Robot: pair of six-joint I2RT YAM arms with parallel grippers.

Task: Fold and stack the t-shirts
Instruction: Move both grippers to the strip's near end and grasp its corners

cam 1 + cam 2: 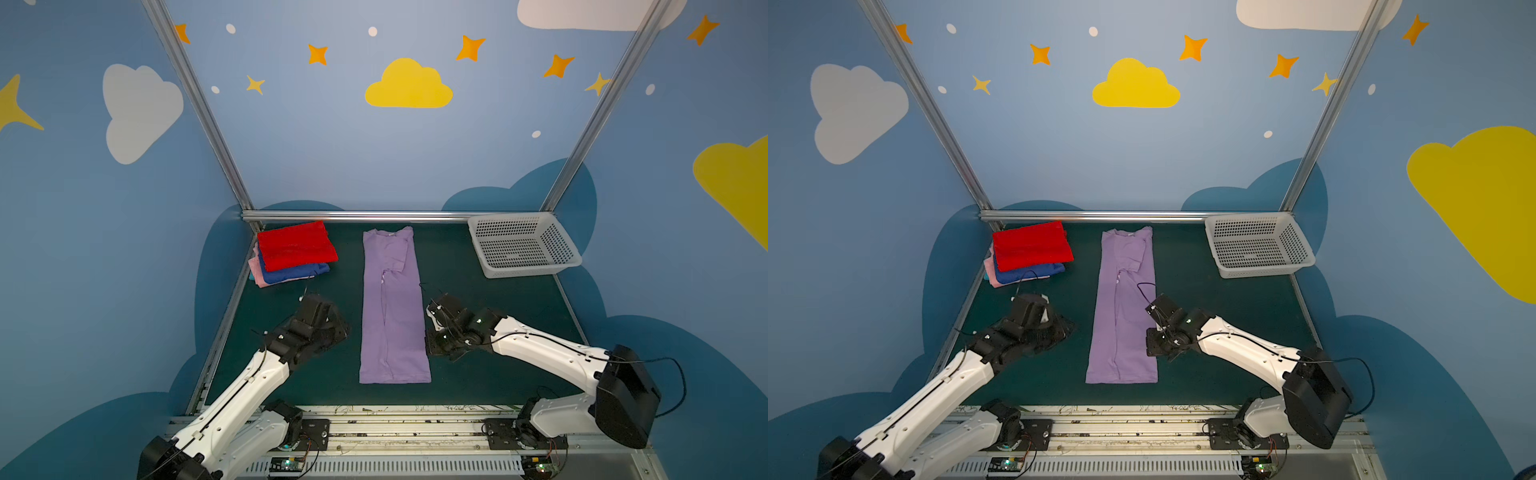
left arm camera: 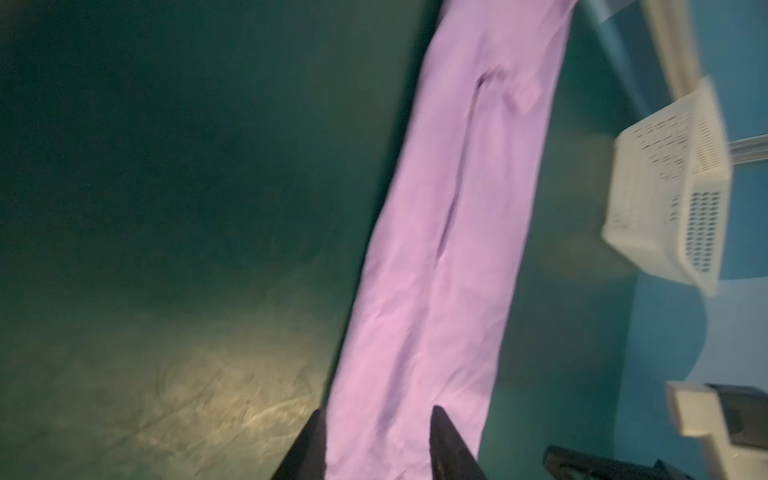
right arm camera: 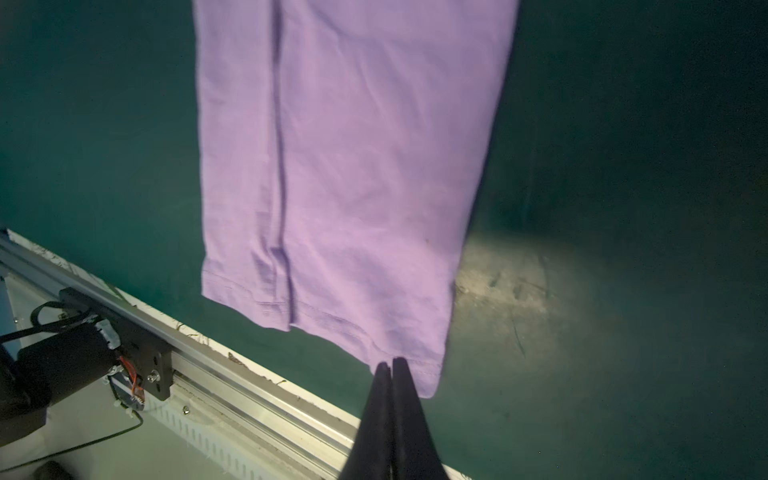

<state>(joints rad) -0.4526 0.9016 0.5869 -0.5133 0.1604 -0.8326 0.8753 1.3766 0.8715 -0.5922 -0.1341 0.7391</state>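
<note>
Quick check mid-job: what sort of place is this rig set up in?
Probably a staged robot test booth, not a home: aluminium frame posts, cloud-painted walls, and a metal mounting rail along the front.

both top views are evenly lit from above and sharp, with soft shadows on the green mat [image 1: 478, 291] and wide-angle bending at the edges. the left wrist view is dim and motion-blurred, smearing the basket [image 2: 702, 232] and lavender shirt [image 2: 457, 249]. the right wrist view is dim but sharper, with a pale glare patch on the mat.

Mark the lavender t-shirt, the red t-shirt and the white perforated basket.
lavender t-shirt [image 1: 395, 324], in a top view, middle of folded body
red t-shirt [image 1: 297, 245], in a top view, its upper face
white perforated basket [image 1: 557, 245], in a top view, side wall
</note>
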